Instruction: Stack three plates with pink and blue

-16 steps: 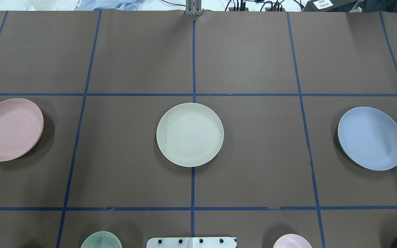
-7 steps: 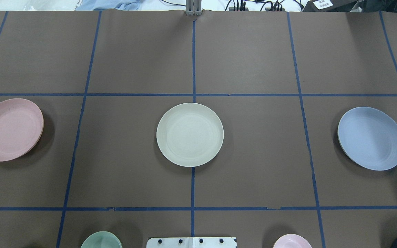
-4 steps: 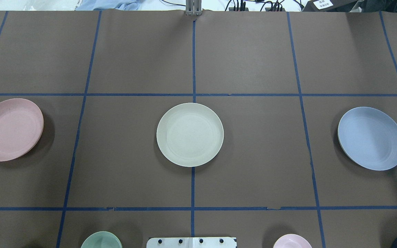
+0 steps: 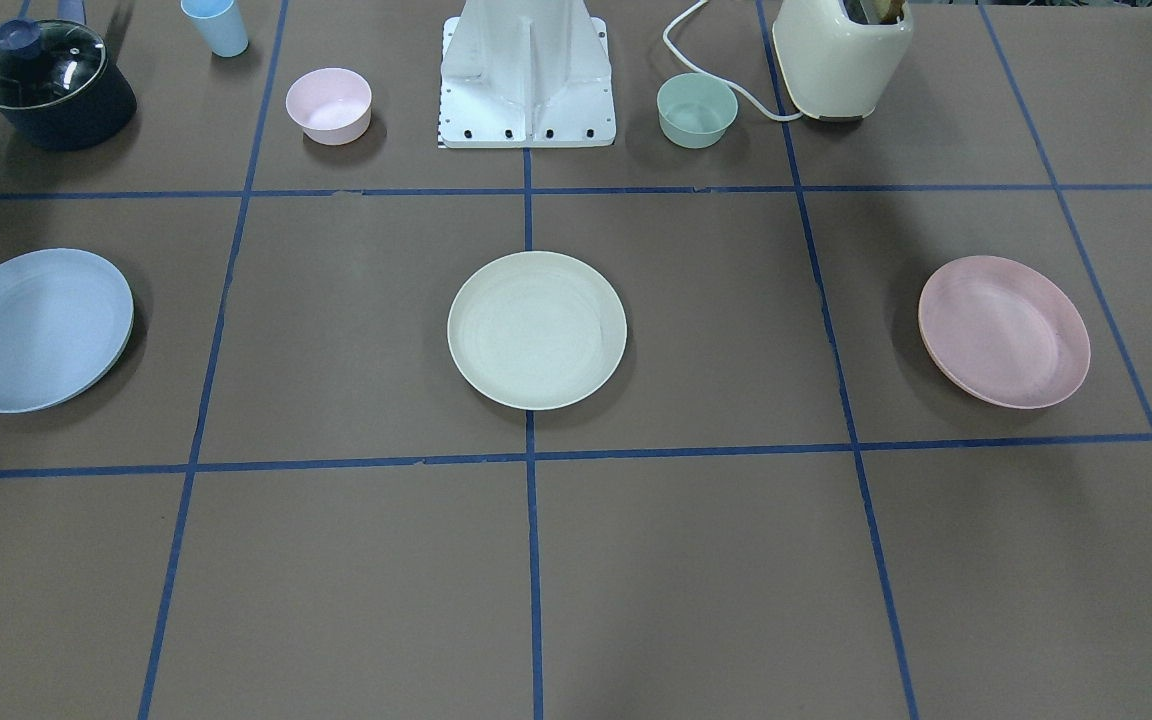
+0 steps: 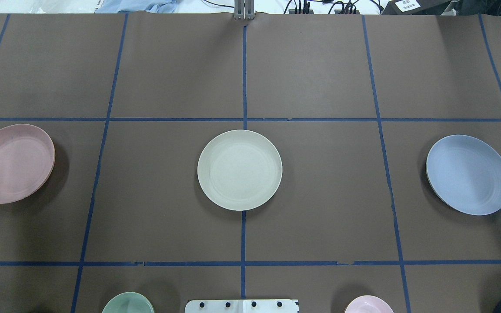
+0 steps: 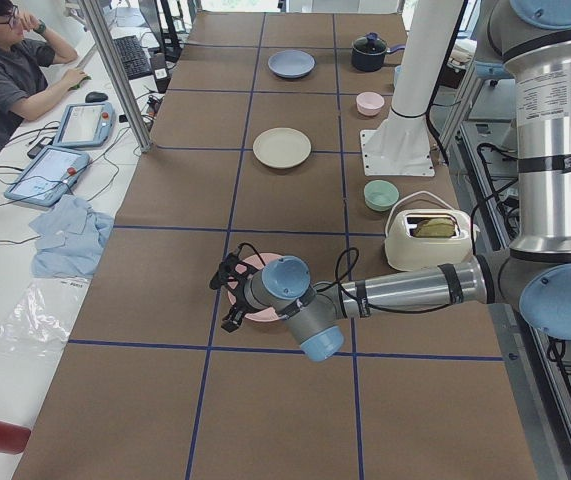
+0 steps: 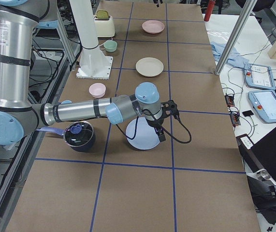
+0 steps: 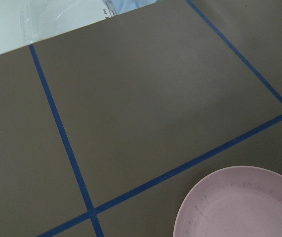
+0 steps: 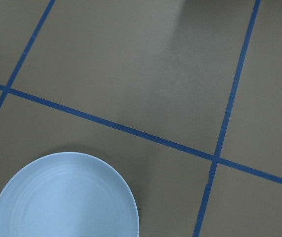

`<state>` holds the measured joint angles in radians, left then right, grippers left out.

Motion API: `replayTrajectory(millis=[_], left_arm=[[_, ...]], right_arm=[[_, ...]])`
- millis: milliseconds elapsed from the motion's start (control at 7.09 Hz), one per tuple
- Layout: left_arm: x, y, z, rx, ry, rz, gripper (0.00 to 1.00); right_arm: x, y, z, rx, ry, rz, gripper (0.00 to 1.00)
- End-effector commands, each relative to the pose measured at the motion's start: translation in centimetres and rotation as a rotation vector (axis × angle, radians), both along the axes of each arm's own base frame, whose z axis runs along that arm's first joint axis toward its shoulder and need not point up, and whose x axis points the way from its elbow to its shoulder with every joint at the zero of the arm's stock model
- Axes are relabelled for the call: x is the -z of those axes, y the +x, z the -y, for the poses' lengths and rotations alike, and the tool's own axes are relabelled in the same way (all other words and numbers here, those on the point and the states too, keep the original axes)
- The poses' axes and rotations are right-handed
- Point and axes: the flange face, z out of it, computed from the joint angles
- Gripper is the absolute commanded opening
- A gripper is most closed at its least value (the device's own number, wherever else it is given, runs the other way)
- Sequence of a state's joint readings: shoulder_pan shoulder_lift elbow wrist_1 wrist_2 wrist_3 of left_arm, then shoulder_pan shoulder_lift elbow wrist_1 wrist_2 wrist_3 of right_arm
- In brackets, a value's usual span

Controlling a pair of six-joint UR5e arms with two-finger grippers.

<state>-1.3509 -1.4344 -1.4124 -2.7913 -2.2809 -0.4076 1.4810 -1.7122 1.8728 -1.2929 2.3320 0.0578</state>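
Three plates lie apart in a row on the brown table. The cream plate (image 5: 239, 170) is in the middle, the pink plate (image 5: 12, 164) at the left and the blue plate (image 5: 469, 174) at the right. My left gripper (image 6: 227, 295) hovers over the outer rim of the pink plate (image 6: 262, 302); it is open. My right gripper (image 7: 164, 123) hovers over the blue plate (image 7: 142, 137); it is open too. The left wrist view shows the pink plate (image 8: 239, 207), the right wrist view the blue plate (image 9: 66, 197), both without fingers.
Near my base stand a mint bowl (image 4: 696, 108), a small pink bowl (image 4: 329, 103), a cream toaster (image 4: 841, 55), a lidded dark pot (image 4: 51, 85) and a light blue cup (image 4: 216, 25). An operator (image 6: 10, 75) sits beyond the far table edge.
None of the three plates has moved. Shadow has spread over the pink plate at the left edge and over the table beside the blue plate at the right.
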Motion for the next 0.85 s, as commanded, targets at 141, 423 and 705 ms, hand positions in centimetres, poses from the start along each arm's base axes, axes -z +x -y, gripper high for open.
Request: replayTrajectory(millis=[141, 423, 705], left_arm=[[-2.3, 5.8, -1.1, 0.037, -0.101, -0.006, 0.79], [-3.8, 8.3, -2.0, -0.02, -0.124, 0.005, 0.68], [-5.5, 9.3, -2.9, -0.031, -0.113, 0.021, 0.62]], right_arm=[[-0.4, 0.0, -0.3, 0.001, -0.006, -0.003, 1.0], [-0.5, 0.0, -0.4, 0.0, -0.009, -0.004, 1.0], [-0.9, 0.1, -0.7, 0.0, -0.017, -0.005, 1.0]])
